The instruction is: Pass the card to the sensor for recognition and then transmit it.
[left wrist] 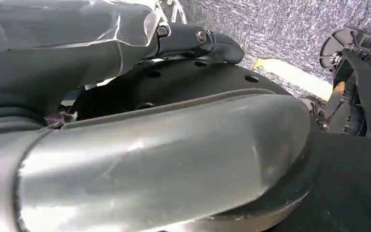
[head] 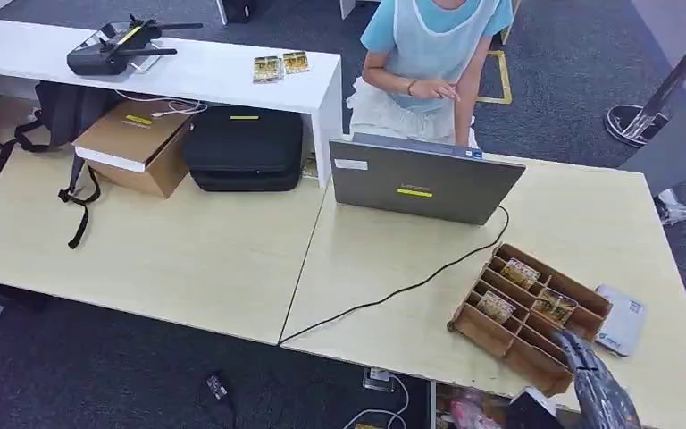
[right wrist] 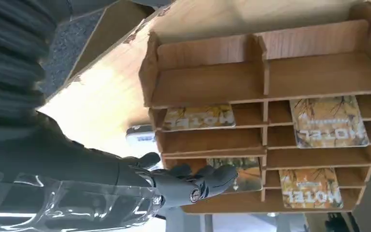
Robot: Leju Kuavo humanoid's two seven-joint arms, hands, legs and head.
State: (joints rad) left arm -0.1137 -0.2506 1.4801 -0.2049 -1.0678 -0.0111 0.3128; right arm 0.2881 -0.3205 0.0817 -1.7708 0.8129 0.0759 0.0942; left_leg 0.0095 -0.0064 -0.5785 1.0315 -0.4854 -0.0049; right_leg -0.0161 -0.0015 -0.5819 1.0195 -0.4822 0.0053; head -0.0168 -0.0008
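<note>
Reference landmark: the brown card rack [head: 529, 318], a partitioned wooden tray lying on the pale table [head: 188, 259] near that table's front right part. Far to the left of the rack, against the white counter [head: 196, 70], stand a cardboard box [head: 134, 147] and a black case [head: 245, 148]; a black controller [head: 112, 46] rests on the counter above them. Nearer the rack, behind and left of it, stands a grey laptop [head: 424, 179], and a black cable [head: 393, 290] runs from the laptop past the rack's left side to the table's front edge. A person [head: 429, 63] sits behind the laptop. Several printed cards [right wrist: 329, 121] lie in the rack's compartments. My right hand [right wrist: 193, 182] is at the rack's front right corner, fingers extended and slightly apart, fingertips [right wrist: 224, 175] over the edge of one card [right wrist: 244, 175] in a near compartment; I cannot tell whether they touch it, and I have nothing in my grasp. Just beyond the rack, to its right, lies the white sensor [head: 623, 320]. My left hand [left wrist: 193, 41] hangs away from the rack; I cannot tell how far its fingers are closed.
</note>
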